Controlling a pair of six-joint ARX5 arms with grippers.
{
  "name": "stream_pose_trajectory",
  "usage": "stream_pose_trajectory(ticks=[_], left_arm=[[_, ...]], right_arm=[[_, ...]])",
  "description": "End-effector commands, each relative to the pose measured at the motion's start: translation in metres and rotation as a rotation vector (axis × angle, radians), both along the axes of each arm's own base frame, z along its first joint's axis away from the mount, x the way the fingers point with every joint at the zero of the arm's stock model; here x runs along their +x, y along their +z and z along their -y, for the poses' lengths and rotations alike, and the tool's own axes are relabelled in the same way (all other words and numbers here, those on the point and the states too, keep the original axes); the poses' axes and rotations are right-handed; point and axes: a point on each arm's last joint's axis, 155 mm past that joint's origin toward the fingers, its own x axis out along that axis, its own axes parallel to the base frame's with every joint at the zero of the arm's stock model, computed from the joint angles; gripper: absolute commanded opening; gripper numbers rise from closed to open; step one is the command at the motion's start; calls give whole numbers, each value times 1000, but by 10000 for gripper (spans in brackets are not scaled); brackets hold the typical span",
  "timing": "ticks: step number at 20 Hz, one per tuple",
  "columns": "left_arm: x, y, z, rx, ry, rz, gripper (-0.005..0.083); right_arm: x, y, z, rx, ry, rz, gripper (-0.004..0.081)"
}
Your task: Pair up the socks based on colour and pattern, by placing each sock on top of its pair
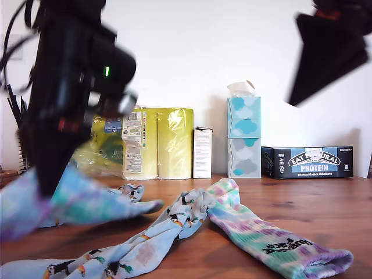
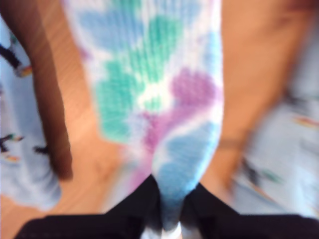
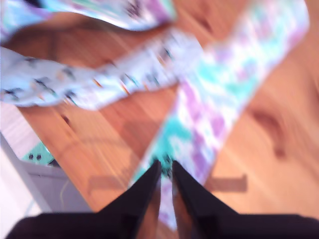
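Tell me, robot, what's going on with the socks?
My first tool shut on lifted tie-dye sock. My second tool high, nearly closed, empty. Matching tie-dye sock flat; bird socks beside it.

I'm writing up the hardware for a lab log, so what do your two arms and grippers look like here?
Both are black. My first gripper ends in dark fingers tapering toward the tips, and its arm is bulky, with a small green light, a red marking and black cables at the top. My second gripper has two slim, pointed black fingers; its arm shows only as a blurred angular black shape.
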Motion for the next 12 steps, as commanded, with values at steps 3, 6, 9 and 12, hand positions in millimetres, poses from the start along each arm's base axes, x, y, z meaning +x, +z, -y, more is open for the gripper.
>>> stream_pose_trajectory(ticks=[3,6,9,12], left_arm=[[0,42,22,-110,-114,38,-24],[-1,73,46,-215,-214,100,-24],[-11,91,56,-247,-279,145,-24],[-20,103,62,-265,-316,181,-24]], right_arm=[[-21,31,-58,83,389,243,209],[-17,56,-87,86,548,499,313],[-3,66,-92,61,556,611,317],[5,56,-91,33,545,599,317]])
